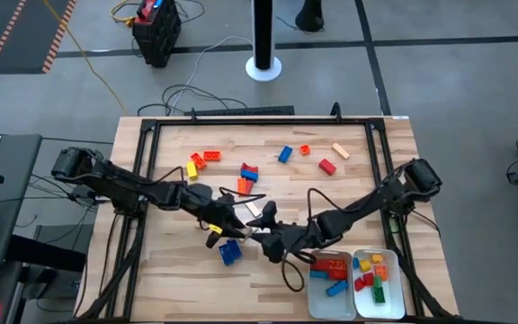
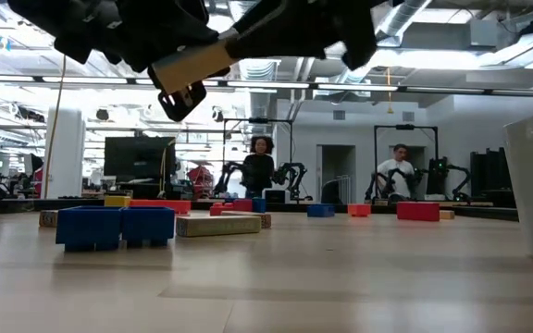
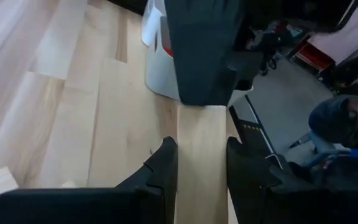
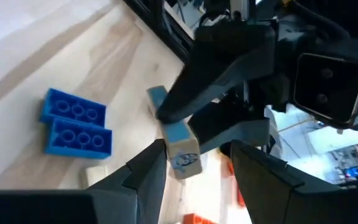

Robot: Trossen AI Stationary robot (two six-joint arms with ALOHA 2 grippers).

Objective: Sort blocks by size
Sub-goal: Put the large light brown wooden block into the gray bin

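Nearest, at the counter's [image 1: 178, 274] front edge, two white trays [image 1: 314, 304] sit side by side. One holds longer red and blue bricks, the other a jumble of short ones, which looks like the size split already under way.

To the left of them a pair of blue blocks [image 2: 114, 225] lies flat on the wood. Above that spot the arms meet in mid-air. The left gripper [image 3: 201, 146] is narrowed onto a long tan block [image 2: 192, 67] and holds it lifted off the counter. The right gripper [image 4: 197, 148] stands open with a finger on either side of the block's end (probably a handover, since the trays lie on the right arm's side).

Farther back, loose blocks [image 1: 285, 154] in orange, red, blue and yellow wait unsorted. Beyond the counter, two people [image 2: 259, 166] are in the room. No brand or writing can be read anywhere.
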